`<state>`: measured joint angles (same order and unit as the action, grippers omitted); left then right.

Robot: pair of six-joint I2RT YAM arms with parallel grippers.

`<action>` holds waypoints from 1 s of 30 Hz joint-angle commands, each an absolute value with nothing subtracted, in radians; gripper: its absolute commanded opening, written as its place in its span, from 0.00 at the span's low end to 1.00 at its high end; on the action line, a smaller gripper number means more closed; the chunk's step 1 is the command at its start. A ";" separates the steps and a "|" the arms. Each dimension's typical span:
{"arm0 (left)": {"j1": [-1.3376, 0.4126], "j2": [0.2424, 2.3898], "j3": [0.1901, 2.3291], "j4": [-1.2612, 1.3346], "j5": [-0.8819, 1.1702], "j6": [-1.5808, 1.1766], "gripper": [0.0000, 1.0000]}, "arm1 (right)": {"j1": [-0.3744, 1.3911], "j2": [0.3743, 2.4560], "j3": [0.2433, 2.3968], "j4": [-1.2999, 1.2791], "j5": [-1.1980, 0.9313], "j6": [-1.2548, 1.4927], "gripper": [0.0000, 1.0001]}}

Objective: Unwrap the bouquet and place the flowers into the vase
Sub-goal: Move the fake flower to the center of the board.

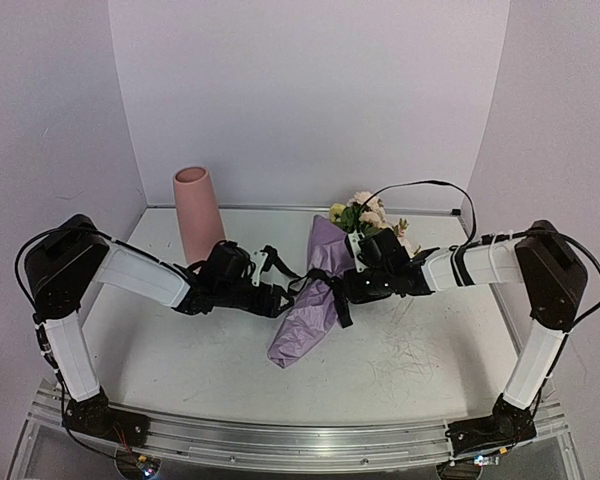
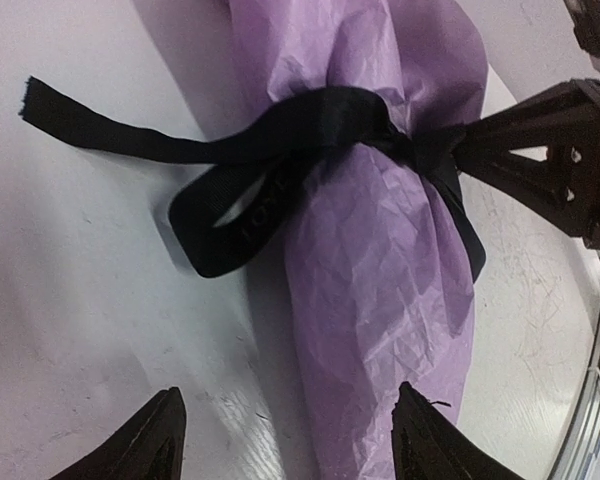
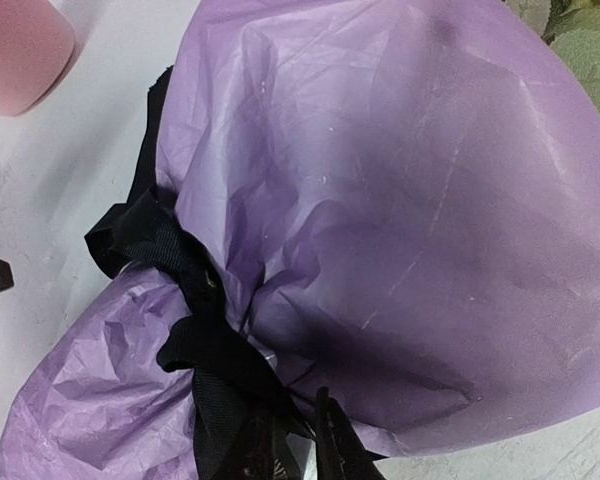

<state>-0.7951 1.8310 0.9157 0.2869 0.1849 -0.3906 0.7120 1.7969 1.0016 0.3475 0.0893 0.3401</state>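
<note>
Lying on its side near the middle of the white desk (image 1: 420, 360): the bouquet (image 1: 315, 290), wrapped in crinkled lilac paper (image 2: 380, 280), narrow end toward the near edge, wide end toward the far side. Poking out of that wide end, the flowers (image 1: 365, 213): pink, cream and yellow heads among green leaves. Cinched around the waist of the paper cone, a black ribbon (image 2: 280, 135), knotted and not undone, with one flat loop drooping on the side facing the left arm and one loose tail stretched flat across the desk.

Standing upright at the back left, apart from the wrapping, the plain pink vase (image 1: 198, 212).

Reaching in from the left, the left claw (image 2: 290, 440): spread wide, low over the lower part of the cone, the paper running down between the two fingers and close against one of them, not clamped on anything.

Coming in from the right, the right claw (image 2: 470, 148): drawn narrow, tips right at the ribbon knot and touching it. Cannot tell whether actually pinching the ribbon or only pressed against it.
</note>
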 commanded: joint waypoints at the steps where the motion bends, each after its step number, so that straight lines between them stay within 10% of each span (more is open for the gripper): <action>1: -0.827 1.855 0.922 0.296 0.210 -0.390 0.72 | 0.708 1.807 1.037 0.318 0.083 0.331 0.10; 24: -1.017 1.892 1.000 0.298 0.271 -0.447 0.71 | 0.708 1.595 0.882 0.280 0.274 0.375 0.00; 30: -0.992 1.769 0.947 0.294 -0.012 -0.407 0.73 | 0.708 1.540 0.826 0.271 0.312 0.392 0.00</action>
<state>-1.0185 1.8756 0.9522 0.2763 0.1634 -0.4421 0.7120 1.5980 0.8607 0.3101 0.2467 0.3688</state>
